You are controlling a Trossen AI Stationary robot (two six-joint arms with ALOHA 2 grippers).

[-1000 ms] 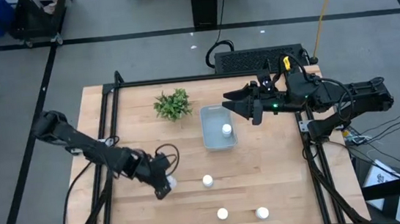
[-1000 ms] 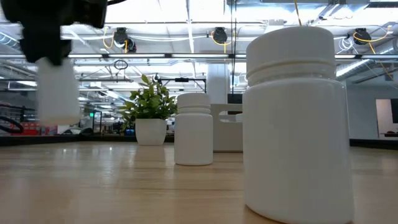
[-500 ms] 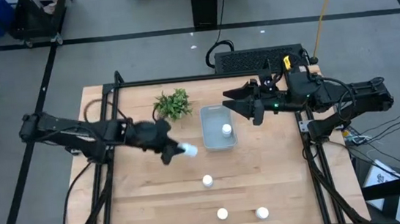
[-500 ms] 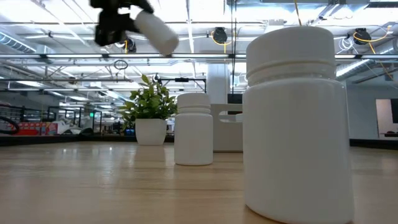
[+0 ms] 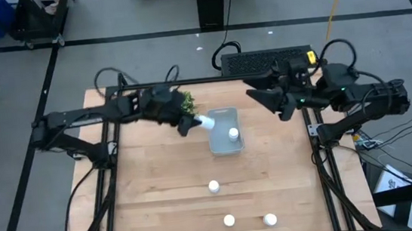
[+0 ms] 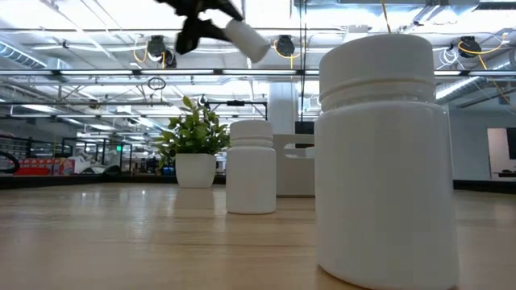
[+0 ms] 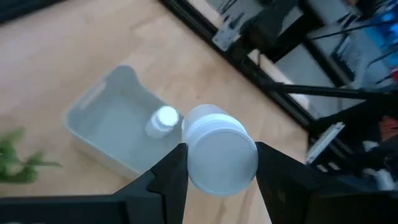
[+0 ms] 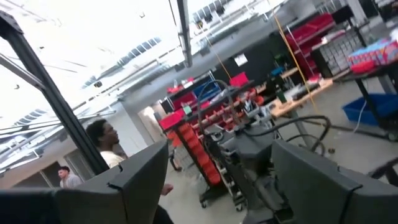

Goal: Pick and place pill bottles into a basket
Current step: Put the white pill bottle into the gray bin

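We see the left gripper (image 5: 189, 122) pinching a bottle (image 5: 207, 121) tilted, its long axis toward three o'clock, over the basket (image 5: 223, 132) edge. One bottle lies inside (image 5: 233, 134), three stand on the wooden table (image 5: 154, 204). At two o'clock the right gripper (image 5: 266, 98) is spread. A plant (image 6: 193, 137) and a workshop show beyond.

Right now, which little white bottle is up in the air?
The bottle held by the left tool, tilted over the basket's edge. One other bottle sits inside the basket, and three stand on the table.
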